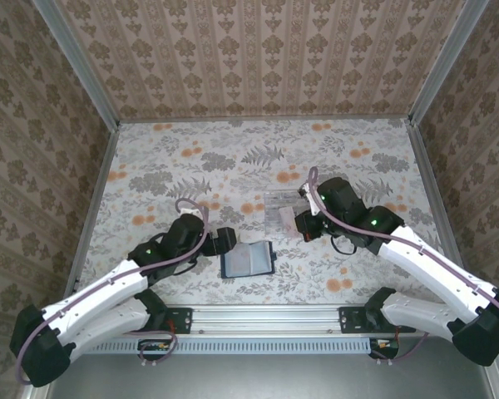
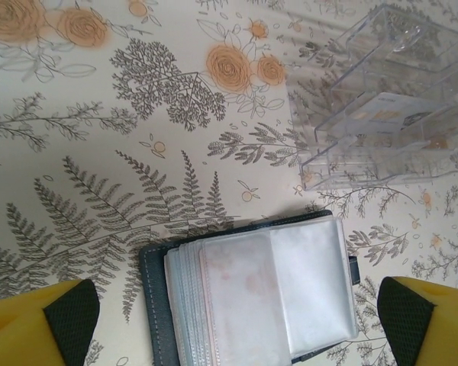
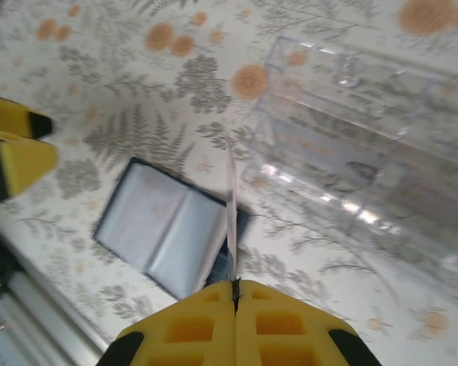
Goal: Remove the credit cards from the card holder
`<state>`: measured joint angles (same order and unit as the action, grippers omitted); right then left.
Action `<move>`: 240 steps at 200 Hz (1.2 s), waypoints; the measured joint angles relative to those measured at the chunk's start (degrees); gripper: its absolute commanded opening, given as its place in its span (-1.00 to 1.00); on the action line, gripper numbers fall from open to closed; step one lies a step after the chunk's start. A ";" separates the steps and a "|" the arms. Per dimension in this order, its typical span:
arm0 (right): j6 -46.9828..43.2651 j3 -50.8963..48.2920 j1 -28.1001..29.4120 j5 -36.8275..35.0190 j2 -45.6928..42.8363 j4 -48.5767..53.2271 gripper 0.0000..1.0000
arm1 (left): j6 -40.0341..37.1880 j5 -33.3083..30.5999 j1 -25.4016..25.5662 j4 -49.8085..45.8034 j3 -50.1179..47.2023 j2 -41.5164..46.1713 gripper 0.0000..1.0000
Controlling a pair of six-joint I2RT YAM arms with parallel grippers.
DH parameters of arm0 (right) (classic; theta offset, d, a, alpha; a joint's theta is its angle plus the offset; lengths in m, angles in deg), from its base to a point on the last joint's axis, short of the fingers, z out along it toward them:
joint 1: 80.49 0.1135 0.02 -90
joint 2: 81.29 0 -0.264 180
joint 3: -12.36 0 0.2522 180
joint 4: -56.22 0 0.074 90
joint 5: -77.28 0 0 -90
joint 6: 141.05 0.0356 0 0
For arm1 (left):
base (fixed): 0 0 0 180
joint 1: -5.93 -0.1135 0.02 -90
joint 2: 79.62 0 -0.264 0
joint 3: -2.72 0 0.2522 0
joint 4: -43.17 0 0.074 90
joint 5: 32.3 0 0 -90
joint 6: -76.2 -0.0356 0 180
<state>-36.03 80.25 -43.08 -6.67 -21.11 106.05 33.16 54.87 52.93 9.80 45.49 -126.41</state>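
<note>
nearest the arm bases, the dark navy card holder (image 1: pixel 247 259) lies open on the floral table (image 1: pixel 191 158), clear sleeves facing up. at least one pale pinkish card (image 2: pixel 237 297) seems to sit in a front sleeve. the left arm's fingers (image 2: pixel 42 324) are spread wide and released, one on each side of the holder in the wrist view, gripping nothing. a little farther, to the right, the right arm's fingers (image 3: pixel 235 293) are clenched on one thin credit card (image 3: pixel 231 213), seen edge-on, between the holder and a clear plastic tray (image 3: pixel 366 145). whether any cards lie in that tray is hard to tell. judging from this, one card is out and not yet set down, and more remain to be pulled.
</note>
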 measured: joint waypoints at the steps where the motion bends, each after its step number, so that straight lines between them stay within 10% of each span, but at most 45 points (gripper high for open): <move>1: -0.17 0.09 0.02 -0.20 0.02 0.04 -1.00 | -0.04 0.00 -0.02 -0.04 0.00 0.04 0.96; 155: -61.37 -3.61 4.11 -24.33 4.20 2.40 -1.00 | -2.86 1.79 -0.31 2.05 -3.17 10.36 1.00; 240: -74.84 -4.28 0.74 -25.59 8.17 -3.98 -1.00 | -2.86 1.99 -0.57 2.05 -3.65 12.04 1.00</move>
<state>-110.87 75.97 -42.33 -32.27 -12.93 102.08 30.30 56.86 52.36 11.85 41.84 -114.36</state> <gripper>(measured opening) 0.065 0.998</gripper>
